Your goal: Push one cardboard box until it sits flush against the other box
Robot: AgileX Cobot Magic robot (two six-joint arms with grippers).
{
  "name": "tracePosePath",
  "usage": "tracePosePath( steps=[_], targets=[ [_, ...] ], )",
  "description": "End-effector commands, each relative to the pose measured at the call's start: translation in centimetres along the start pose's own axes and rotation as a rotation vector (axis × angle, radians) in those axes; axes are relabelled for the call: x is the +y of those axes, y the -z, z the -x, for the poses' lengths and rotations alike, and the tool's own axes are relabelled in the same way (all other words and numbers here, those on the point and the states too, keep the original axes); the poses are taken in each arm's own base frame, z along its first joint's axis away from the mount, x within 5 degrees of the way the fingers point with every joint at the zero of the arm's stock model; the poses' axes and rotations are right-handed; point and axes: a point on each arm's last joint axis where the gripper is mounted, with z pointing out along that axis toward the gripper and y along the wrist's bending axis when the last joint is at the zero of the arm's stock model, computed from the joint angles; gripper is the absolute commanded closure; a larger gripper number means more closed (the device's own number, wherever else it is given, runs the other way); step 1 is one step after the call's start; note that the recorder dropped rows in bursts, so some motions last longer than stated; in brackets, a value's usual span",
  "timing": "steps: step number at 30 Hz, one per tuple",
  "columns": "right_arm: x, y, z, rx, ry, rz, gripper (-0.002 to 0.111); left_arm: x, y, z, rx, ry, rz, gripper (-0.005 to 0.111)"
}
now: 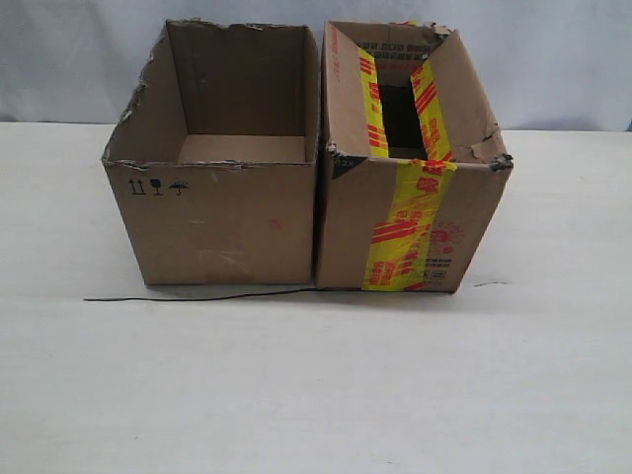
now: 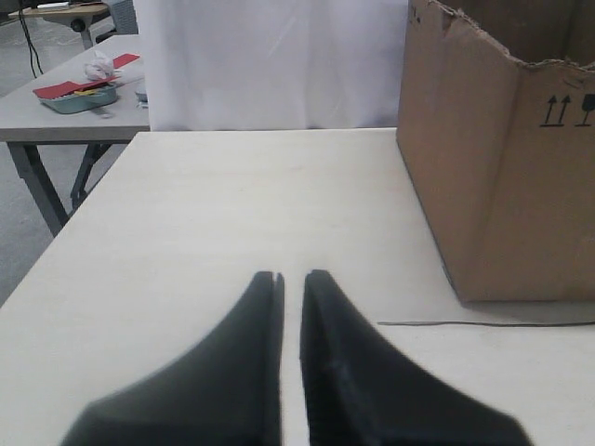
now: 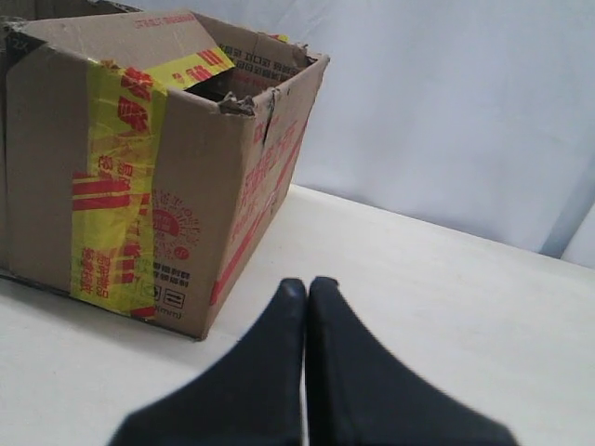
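The cardboard box (image 1: 410,217) with yellow-and-red tape stands on the right of the table. Its left wall lies against the right wall of the other box (image 1: 212,222), plain brown with a ragged rim and small black symbols. Both are open-topped and their front faces are roughly in line. Neither gripper shows in the exterior view. My left gripper (image 2: 293,276) is low over the table, short of the plain box (image 2: 502,186), fingers shut to a thin slit with nothing between. My right gripper (image 3: 309,283) is shut and empty, off the taped box's (image 3: 139,186) corner.
A thin black wire (image 1: 197,297) lies on the white table along the front of the boxes, also in the left wrist view as a thin black wire (image 2: 483,324). Beyond the table's edge stands a grey side table (image 2: 65,121) with a teal tray (image 2: 79,98).
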Motion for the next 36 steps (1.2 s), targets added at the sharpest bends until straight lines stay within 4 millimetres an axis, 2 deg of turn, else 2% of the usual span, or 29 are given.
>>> tracePosePath(
  steps=[1, 7, 12, 19, 26, 36],
  targets=[
    [0.08, -0.01, -0.35, 0.024, -0.005, 0.003, 0.108, -0.08, -0.01, 0.06, -0.011, 0.009, -0.012, 0.107],
    [0.50, 0.05, -1.15, 0.113, -0.026, 0.047, 0.108, -0.08, -0.01, 0.06, -0.011, 0.009, -0.012, 0.107],
    [0.96, 0.06, -0.89, 0.093, -0.189, 0.091, 0.108, -0.08, -0.01, 0.06, -0.011, 0.009, -0.012, 0.107],
    [0.53, 0.05, -1.12, 0.110, -0.037, 0.049, 0.108, -0.08, -0.01, 0.06, -0.011, 0.009, -0.012, 0.107],
    [0.80, 0.05, -0.98, 0.098, -0.131, 0.075, 0.108, -0.08, -0.01, 0.06, -0.011, 0.009, -0.012, 0.107],
    [0.80, 0.05, -0.98, 0.098, -0.131, 0.075, 0.108, -0.08, -0.01, 0.06, -0.011, 0.009, -0.012, 0.107]
  ],
)
